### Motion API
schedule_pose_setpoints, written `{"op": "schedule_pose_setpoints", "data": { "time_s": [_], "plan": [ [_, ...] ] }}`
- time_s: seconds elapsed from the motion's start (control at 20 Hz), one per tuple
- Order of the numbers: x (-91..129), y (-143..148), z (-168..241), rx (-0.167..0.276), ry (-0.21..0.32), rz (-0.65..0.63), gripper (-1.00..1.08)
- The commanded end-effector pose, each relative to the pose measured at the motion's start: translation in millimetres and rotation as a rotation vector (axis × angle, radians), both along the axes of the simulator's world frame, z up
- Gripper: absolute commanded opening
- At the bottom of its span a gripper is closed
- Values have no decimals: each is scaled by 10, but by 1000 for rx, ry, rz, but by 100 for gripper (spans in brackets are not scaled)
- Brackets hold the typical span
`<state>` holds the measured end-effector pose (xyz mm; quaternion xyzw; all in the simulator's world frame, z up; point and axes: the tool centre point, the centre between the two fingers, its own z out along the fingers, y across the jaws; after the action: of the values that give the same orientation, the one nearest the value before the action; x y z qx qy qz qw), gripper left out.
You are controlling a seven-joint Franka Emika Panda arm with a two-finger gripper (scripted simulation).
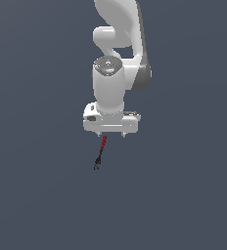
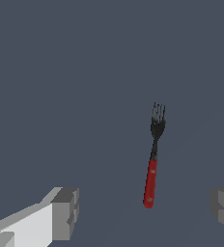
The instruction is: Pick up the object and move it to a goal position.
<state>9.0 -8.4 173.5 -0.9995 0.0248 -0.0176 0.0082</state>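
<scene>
The object [image 1: 101,152] is a small fork with a red handle and a black pronged head, lying flat on the dark grey surface. In the exterior view it lies just below the white gripper [image 1: 112,135], its red end toward the hand. The wrist view shows the object [image 2: 152,164] whole, red handle toward the camera, prongs pointing away. My gripper [image 2: 143,207] is open, its two grey fingertips [image 2: 65,212] wide apart, and the handle's end lies between them, closer to one fingertip. Nothing is held.
A plain dark grey surface [image 1: 37,195] fills both views. The white arm [image 1: 120,49] rises above the gripper in the exterior view.
</scene>
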Motion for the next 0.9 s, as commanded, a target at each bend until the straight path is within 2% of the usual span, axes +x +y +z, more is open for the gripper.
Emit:
{"op": "schedule_pose_setpoints", "data": {
  "time_s": [0.0,0.5,0.85],
  "plan": [
    [0,0,0,0,0,0,100],
    [77,-30,150,-19,-36,54,100],
    [75,-50,94,-18,-33,45,100]
  ]
}}
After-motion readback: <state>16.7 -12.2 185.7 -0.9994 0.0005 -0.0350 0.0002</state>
